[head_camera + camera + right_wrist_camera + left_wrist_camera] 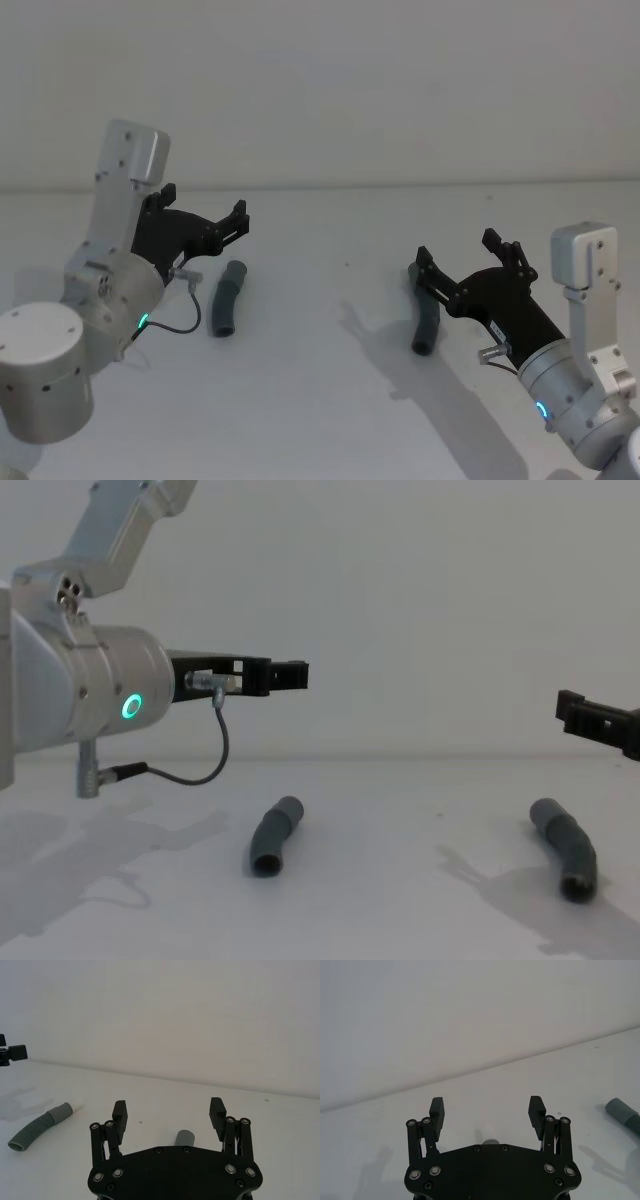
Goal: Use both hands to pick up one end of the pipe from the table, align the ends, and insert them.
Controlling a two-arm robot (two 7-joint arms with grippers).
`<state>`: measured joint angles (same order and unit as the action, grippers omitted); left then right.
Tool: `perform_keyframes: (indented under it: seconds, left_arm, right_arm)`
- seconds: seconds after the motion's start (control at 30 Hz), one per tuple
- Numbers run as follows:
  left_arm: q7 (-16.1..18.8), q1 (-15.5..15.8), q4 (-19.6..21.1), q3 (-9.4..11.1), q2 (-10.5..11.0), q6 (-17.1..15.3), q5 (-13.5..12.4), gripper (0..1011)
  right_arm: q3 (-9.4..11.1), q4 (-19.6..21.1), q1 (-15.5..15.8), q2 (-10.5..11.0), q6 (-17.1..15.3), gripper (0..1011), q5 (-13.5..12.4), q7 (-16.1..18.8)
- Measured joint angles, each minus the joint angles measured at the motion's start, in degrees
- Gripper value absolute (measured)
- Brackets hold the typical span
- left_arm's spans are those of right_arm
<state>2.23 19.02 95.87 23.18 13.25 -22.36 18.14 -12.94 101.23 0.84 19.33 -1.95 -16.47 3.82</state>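
Two dark grey bent pipe pieces lie apart on the white table [320, 410]. The left piece [227, 298] [275, 835] lies just right of and below my left gripper [205, 205] [486, 1107], which hovers open and empty; one end [622, 1114] of that piece shows in the left wrist view. The right piece [427, 320] [565, 845] lies under my right gripper [457, 250] [168, 1108], also open and raised, with the piece's round end [185, 1137] below its fingers. The left piece [40, 1126] shows a pale tip in the right wrist view.
A plain white wall [400, 90] rises behind the table. A thin black cable [205, 765] loops from the left wrist. Bare table lies between the two pieces.
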Motion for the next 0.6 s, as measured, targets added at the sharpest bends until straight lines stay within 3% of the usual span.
perform_keyframes:
  seconds: [0.33,0.6]
  left_arm:
    - [4.37,1.60,-0.21,-0.75,-3.45,-8.27,0.33,1002]
    - [6.13,2.62,-0.45,-0.83,-4.60,-13.65,0.14,1001]
  right_arm:
    - [0.00,0.00,0.00,0.00,0.00,1000,0.00,0.00]
    - [0.00,0.00,0.00,0.00,0.00,1000,0.00,0.00]
